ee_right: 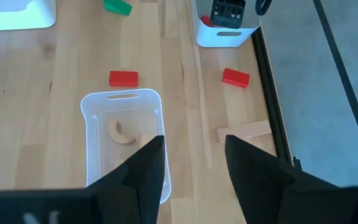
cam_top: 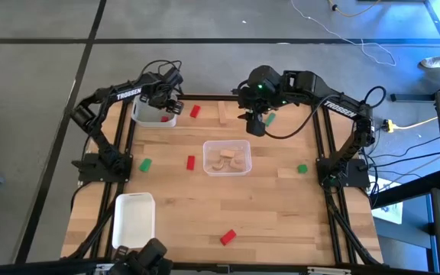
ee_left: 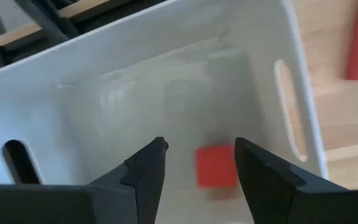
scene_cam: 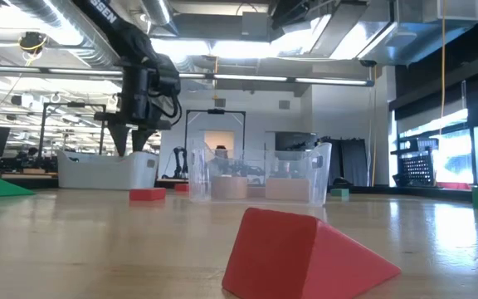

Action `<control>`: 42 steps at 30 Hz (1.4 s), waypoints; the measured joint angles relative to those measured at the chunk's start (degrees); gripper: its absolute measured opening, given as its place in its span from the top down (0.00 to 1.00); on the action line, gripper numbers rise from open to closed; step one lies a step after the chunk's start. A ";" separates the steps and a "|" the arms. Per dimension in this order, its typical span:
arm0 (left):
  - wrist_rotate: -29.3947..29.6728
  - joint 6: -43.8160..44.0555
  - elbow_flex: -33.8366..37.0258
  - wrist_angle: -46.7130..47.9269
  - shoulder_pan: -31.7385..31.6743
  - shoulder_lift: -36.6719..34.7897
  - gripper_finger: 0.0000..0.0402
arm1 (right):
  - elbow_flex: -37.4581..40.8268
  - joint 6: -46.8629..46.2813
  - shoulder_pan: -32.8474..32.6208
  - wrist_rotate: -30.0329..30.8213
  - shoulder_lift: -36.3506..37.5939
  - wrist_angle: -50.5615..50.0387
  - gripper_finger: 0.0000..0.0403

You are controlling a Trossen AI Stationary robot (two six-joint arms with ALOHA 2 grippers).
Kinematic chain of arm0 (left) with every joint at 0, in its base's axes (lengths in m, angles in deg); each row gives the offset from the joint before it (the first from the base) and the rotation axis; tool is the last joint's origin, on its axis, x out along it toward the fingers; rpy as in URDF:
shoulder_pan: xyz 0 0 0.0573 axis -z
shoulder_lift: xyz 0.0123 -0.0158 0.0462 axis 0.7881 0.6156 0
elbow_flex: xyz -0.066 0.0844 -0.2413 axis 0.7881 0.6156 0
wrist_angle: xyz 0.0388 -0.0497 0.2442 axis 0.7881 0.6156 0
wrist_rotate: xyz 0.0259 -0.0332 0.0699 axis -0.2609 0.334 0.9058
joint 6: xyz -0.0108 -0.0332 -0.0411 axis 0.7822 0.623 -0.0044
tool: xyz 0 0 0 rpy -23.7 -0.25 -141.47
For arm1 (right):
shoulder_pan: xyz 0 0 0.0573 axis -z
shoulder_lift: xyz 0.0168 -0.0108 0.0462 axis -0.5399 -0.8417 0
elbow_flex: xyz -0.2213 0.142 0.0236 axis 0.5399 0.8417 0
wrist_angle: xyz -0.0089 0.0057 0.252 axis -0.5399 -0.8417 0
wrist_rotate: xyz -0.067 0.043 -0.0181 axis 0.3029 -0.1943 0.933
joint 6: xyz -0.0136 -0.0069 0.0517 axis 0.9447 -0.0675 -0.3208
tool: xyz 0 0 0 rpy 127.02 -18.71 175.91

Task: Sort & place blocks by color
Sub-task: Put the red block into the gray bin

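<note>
My left gripper point(ee_left: 201, 155) is open and hangs over the white tray point(cam_top: 147, 114) at the table's far left. A red block point(ee_left: 216, 166) sits inside the tray below the fingers, untouched; the high view shows it too point(cam_top: 165, 118). My right gripper point(ee_right: 194, 149) is open and empty, above the table just beyond the clear tray point(cam_top: 228, 158), which holds light-wood blocks point(cam_top: 229, 158). Loose on the table lie red blocks point(cam_top: 195, 111) point(cam_top: 191, 162) point(cam_top: 228, 237), green blocks point(cam_top: 144, 164) point(cam_top: 302, 169) point(cam_top: 270, 118) and a light-wood block point(cam_top: 228, 112).
A second white tray point(cam_top: 134, 220) sits at the near left corner. In the low view a red wedge point(scene_cam: 305, 253) lies close to the near edge. Black frame rails point(cam_top: 321, 145) run along the table's sides. Bare wood shows near the table's right and near edges.
</note>
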 joint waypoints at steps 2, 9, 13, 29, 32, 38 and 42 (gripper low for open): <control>-2.09 0.00 0.00 -0.18 0.01 -0.70 0.54 | -0.01 0.02 0.00 0.00 0.00 -0.10 0.58; -10.47 -1.33 0.00 0.08 3.56 -8.25 0.54 | 0.01 -1.51 0.00 0.02 0.00 -0.38 0.58; -12.55 -1.33 -0.02 1.57 8.50 -13.50 0.54 | -0.01 -1.38 0.00 0.02 -0.02 -0.43 0.58; -5.92 27.32 -0.02 6.57 38.95 -18.23 0.54 | -0.01 -2.99 0.00 0.02 -0.07 -0.43 0.58; -3.13 32.65 -0.02 6.40 43.05 -18.23 0.54 | 0.01 -2.99 0.00 0.02 -0.07 -0.43 0.58; 5.47 43.71 -0.11 5.77 50.71 -15.12 0.54 | 0.01 -3.06 0.00 0.02 -0.07 -0.43 0.58; 6.56 52.12 -0.07 6.11 52.21 -11.42 0.54 | -0.01 -3.01 0.00 0.02 -0.07 -0.67 0.58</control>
